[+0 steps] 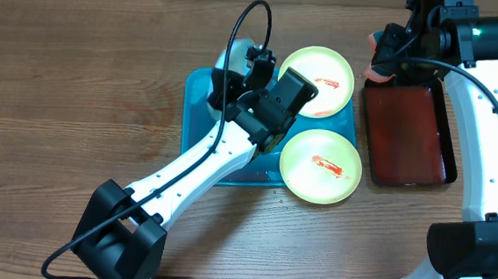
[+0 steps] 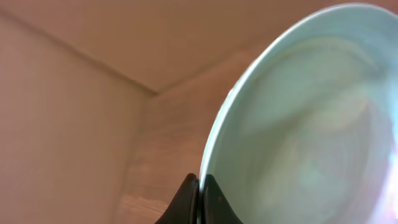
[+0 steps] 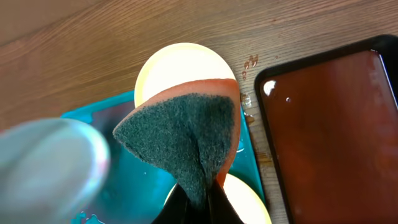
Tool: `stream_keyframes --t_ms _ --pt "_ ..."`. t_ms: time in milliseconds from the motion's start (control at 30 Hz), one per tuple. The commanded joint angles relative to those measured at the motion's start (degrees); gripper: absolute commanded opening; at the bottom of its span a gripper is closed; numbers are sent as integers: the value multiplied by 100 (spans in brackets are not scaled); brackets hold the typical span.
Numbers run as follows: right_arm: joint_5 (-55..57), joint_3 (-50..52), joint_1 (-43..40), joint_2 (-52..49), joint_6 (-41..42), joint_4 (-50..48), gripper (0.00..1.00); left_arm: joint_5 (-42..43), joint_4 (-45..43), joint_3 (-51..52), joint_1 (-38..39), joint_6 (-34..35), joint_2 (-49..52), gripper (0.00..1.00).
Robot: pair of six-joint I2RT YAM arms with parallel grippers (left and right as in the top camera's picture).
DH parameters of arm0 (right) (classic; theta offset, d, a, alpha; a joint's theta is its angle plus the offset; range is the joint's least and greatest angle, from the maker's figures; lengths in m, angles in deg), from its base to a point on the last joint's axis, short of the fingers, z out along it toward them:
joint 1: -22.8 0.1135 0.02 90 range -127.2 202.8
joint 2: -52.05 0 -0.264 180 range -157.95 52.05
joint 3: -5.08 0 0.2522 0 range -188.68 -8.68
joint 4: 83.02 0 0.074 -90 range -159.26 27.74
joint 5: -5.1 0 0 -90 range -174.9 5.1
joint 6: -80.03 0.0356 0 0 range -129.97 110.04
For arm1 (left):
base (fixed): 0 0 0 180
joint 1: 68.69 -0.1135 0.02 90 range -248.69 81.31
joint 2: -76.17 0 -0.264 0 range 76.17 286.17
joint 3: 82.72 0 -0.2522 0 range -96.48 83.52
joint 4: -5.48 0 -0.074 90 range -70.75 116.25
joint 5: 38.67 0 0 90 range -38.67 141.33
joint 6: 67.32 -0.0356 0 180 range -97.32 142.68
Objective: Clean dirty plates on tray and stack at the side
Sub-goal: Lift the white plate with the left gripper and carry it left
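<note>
Left pincer point(image 2: 199, 186) clamps plate point(image 2: 298, 124), right pincer point(image 3: 199, 202) sponge point(image 3: 180, 130)

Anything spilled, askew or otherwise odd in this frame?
The upper plate and lower plate, both sauce-smeared, overhang the rim of the teal tray rather than lying inside it. Water drops dot the table beside the dark red tray.
</note>
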Motion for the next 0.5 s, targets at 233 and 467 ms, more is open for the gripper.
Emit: stream_keyframes --t_ms 233,467 --pt "61 0 -22 -4 2 -31 4 5477 551 -101 -1648 557 -153 4" --pt "61 0 -22 -4 2 -39 4 8249 562 -101 -3908 564 -162 4"
